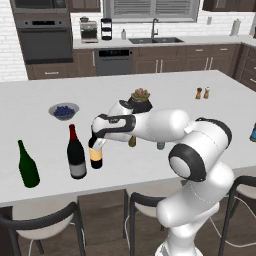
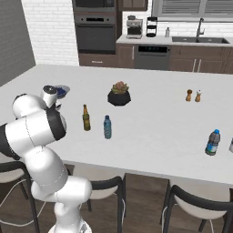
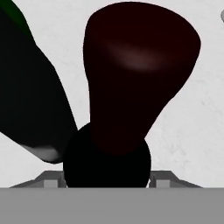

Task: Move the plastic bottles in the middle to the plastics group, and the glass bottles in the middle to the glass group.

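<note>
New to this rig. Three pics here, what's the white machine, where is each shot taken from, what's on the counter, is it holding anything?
It's a rendered white robot arm on a mobile base. Two pictures come from base cameras behind it, left and right; the third looks along the hand.

Its gripper grips the body of a black wine bottle with a tan label, beside a red-topped bottle and a green bottle.

Mid-counter stand a slim brown bottle and a small blue bottle; another blue bottle stands far right.

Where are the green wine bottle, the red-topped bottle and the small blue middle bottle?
green wine bottle (image 1: 28,168): left base view, on its body.
red-topped bottle (image 1: 76,156): left base view, on its shoulder.
small blue bottle (image 2: 107,128): right base view, on its body.
</note>
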You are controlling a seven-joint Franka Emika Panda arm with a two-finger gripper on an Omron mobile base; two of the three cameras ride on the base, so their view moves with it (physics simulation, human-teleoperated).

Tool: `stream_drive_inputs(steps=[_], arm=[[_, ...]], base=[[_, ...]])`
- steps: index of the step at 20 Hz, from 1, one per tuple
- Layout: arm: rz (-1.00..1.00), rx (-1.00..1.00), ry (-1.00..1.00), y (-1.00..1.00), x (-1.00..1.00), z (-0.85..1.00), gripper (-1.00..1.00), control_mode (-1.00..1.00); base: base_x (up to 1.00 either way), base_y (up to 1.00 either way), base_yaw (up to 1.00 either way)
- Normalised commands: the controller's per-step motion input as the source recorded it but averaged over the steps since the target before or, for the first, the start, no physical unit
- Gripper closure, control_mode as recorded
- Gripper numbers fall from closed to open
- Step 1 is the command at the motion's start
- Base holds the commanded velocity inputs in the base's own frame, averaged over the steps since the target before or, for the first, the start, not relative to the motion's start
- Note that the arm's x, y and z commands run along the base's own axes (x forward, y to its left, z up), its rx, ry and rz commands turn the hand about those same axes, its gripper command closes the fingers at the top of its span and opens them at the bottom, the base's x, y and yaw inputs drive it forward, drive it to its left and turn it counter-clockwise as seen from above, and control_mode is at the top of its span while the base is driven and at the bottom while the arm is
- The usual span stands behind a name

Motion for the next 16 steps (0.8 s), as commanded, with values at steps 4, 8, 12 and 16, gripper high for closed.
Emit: stream_drive_inputs(steps=[4, 8, 12, 16], arm=[[0.00, 0.00, 0.00, 0.00, 0.00, 0.00, -1.00, -1.00], [0.00, 0.00, 0.00, 0.00, 0.00, 0.00, -1.00, -1.00], [0.00, 0.00, 0.00, 0.00, 0.00, 0.00, -1.00, -1.00], [0.00, 0.00, 0.00, 0.00, -0.02, 0.00, -1.00, -1.00]], base=[[0.00, 0.00, 0.00], [0.00, 0.00, 0.00], [0.00, 0.00, 0.00], [0.00, 0.00, 0.00]])
